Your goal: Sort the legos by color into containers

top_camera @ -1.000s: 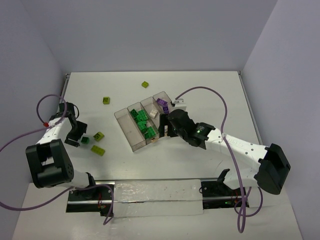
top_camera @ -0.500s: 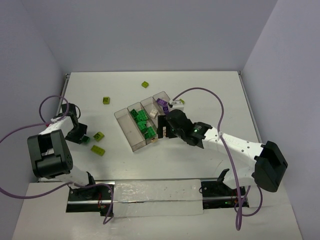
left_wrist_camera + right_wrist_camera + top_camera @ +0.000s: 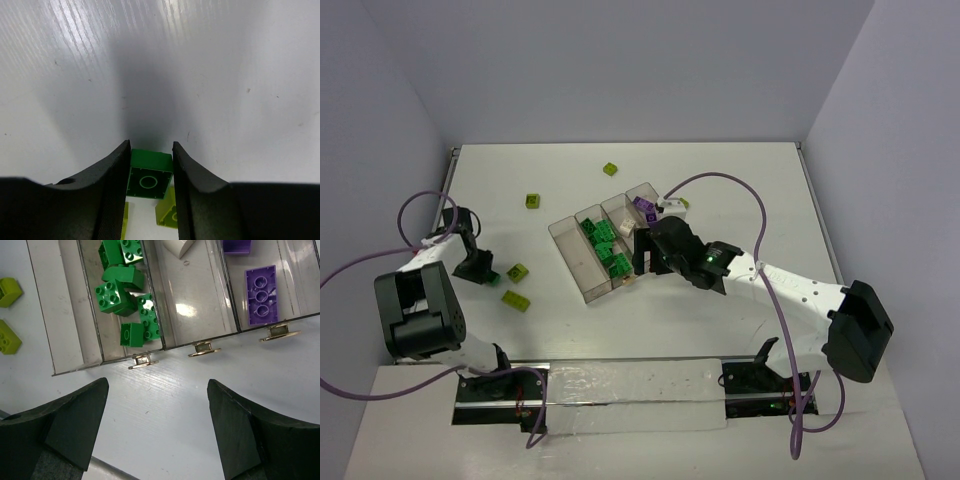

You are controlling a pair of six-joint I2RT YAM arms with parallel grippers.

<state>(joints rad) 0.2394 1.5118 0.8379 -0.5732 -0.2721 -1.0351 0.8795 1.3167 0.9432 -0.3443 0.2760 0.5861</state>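
My left gripper (image 3: 151, 170) is shut on a dark green lego (image 3: 149, 175), which sits squarely between both fingers just above the table; the top view shows this gripper (image 3: 480, 268) at the left side of the table. Two yellow-green legos (image 3: 518, 272) (image 3: 516, 300) lie close beside it. The containers (image 3: 95, 362) form a clear four-part tray at the centre: one part bare, one with several green legos (image 3: 122, 292), one with a white lego (image 3: 177, 247), one with purple legos (image 3: 261, 294). My right gripper (image 3: 157, 410) hangs open and holds nothing, over the table by the tray's tabbed end.
Two more yellow-green legos (image 3: 532, 201) (image 3: 610, 169) lie loose toward the back of the table. A purple cable (image 3: 720, 180) arcs over the right arm. The table's side walls rise at left and right.
My left gripper's fingers have closed onto the dark green lego. The right gripper has shifted slightly left along the tray's tabbed end and stayed open.
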